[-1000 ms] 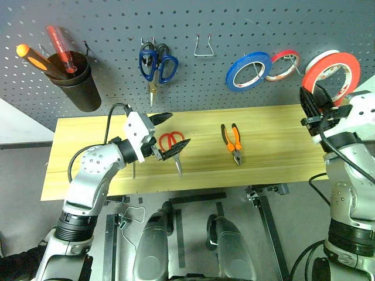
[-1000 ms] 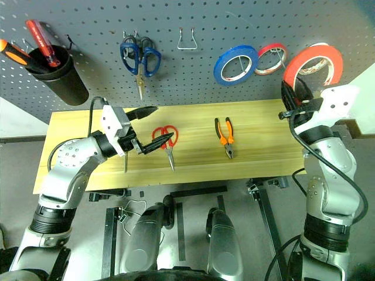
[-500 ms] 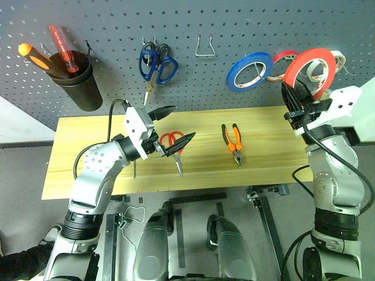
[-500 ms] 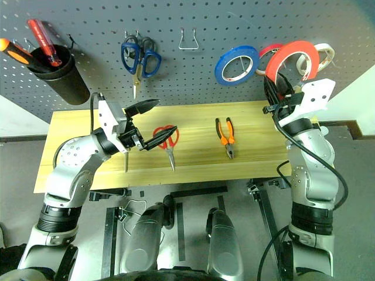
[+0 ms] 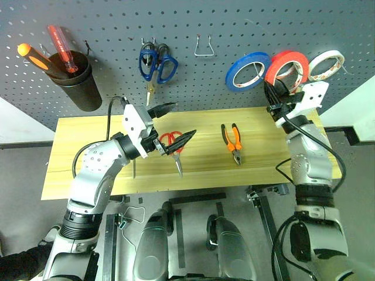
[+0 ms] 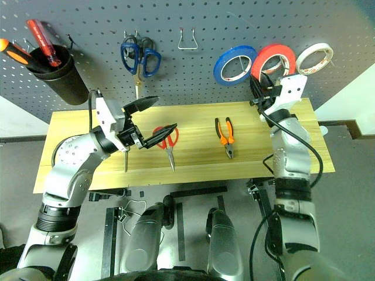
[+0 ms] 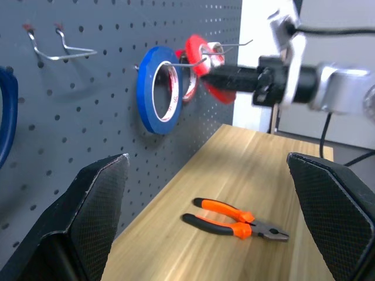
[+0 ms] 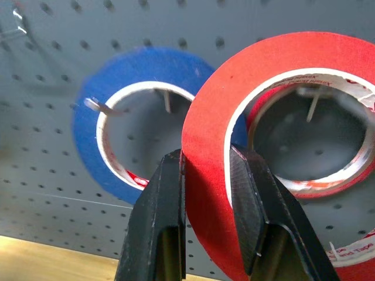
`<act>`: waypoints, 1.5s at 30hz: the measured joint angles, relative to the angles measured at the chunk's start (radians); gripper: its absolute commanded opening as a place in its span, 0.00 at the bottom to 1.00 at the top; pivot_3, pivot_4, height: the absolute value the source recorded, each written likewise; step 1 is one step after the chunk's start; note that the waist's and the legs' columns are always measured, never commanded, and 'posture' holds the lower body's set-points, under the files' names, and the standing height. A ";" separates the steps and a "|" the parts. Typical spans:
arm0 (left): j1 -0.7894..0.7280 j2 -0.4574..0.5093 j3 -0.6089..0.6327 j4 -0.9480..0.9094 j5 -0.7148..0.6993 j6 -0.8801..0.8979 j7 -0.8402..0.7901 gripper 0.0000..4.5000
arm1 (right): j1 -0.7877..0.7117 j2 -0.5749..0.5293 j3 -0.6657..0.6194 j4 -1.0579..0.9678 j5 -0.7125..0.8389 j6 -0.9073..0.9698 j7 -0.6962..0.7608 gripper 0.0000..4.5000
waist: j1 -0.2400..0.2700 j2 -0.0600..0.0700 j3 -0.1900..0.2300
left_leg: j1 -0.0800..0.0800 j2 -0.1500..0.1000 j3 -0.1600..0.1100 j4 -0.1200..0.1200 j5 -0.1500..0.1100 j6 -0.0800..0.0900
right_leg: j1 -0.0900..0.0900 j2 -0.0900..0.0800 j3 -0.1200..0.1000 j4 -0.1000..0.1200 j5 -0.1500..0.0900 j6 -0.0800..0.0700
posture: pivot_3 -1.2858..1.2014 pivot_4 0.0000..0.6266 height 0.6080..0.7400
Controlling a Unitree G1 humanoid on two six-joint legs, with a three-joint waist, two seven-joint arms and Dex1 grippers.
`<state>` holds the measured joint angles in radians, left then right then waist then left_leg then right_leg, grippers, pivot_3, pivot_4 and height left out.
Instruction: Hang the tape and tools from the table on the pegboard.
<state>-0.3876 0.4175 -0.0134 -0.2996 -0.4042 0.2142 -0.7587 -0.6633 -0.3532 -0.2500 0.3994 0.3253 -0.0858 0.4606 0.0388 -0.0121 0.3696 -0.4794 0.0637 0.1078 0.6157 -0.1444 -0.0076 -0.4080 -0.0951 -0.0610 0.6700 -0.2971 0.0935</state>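
My right gripper is shut on the rim of the red tape. It holds the tape upright against the pegboard, between a blue roll and a white roll. A smaller red roll and a hook wire show through its hole. The red-handled scissors and the orange-and-black pliers lie on the table. My left gripper hovers open high above the table, holding nothing.
Blue-handled scissors hang at the upper left of the board, beside an empty wire hook. A black cup at the far left holds two screwdrivers. The table's right end sits under my right arm.
My right arm swung left and in toward the pegboard, carrying the red tape from in front of the white roll to beside the blue roll. The left gripper stayed put, open.
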 measured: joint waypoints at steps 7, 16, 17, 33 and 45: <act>0.000 0.007 0.000 -0.009 0.000 0.003 0.015 1.00 | -0.143 0.008 -0.003 0.287 -0.028 -0.141 0.004 0.37 | 0.001 0.000 0.000 | 0.000 0.000 0.000 0.001 0.000 0.000 | 0.000 0.000 0.000 0.001 0.000 0.000 | 0.57 0.48 0.82; 0.000 0.012 0.000 -0.011 0.000 0.003 0.032 1.00 | -0.146 0.012 -0.002 0.373 -0.053 -0.184 -0.005 1.00 | 0.001 0.000 0.000 | 0.000 0.000 0.000 0.001 0.000 0.000 | 0.000 0.000 0.000 0.001 0.000 0.000 | 0.57 0.46 0.82; 0.000 0.012 -0.001 -0.011 0.001 0.003 0.034 1.00 | -0.145 0.010 0.000 0.371 -0.059 -0.180 -0.009 1.00 | 0.001 0.000 0.000 | 0.000 0.000 0.000 0.001 0.000 0.000 | 0.000 0.000 0.000 0.001 0.000 0.000 | 0.57 0.46 0.82; 0.121 0.093 -0.002 -0.028 0.040 0.043 0.056 1.00 | 0.431 0.035 0.154 -0.538 -0.067 0.384 -0.122 1.00 | 0.000 0.000 -0.001 | 0.001 0.003 -0.002 0.000 0.000 0.000 | -0.001 0.000 0.001 0.002 0.001 -0.002 | 0.55 0.51 0.82; 0.182 0.092 -0.013 -0.097 0.061 0.112 0.095 1.00 | 0.311 0.201 0.255 -0.557 -0.098 0.562 -0.267 1.00 | -0.001 0.000 -0.001 | 0.001 0.003 -0.003 -0.001 -0.003 0.004 | -0.002 0.000 0.001 0.002 0.001 -0.002 | 0.55 0.59 0.82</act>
<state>-0.2052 0.5096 -0.0265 -0.3971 -0.3429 0.3266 -0.6634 -0.3519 -0.1526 0.0053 -0.1580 0.2278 0.4766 0.1931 0.0378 -0.0119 0.3688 -0.4784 0.0669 0.1044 0.6149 -0.1470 -0.0037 -0.4100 -0.0950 -0.0599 0.6722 -0.2962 0.0911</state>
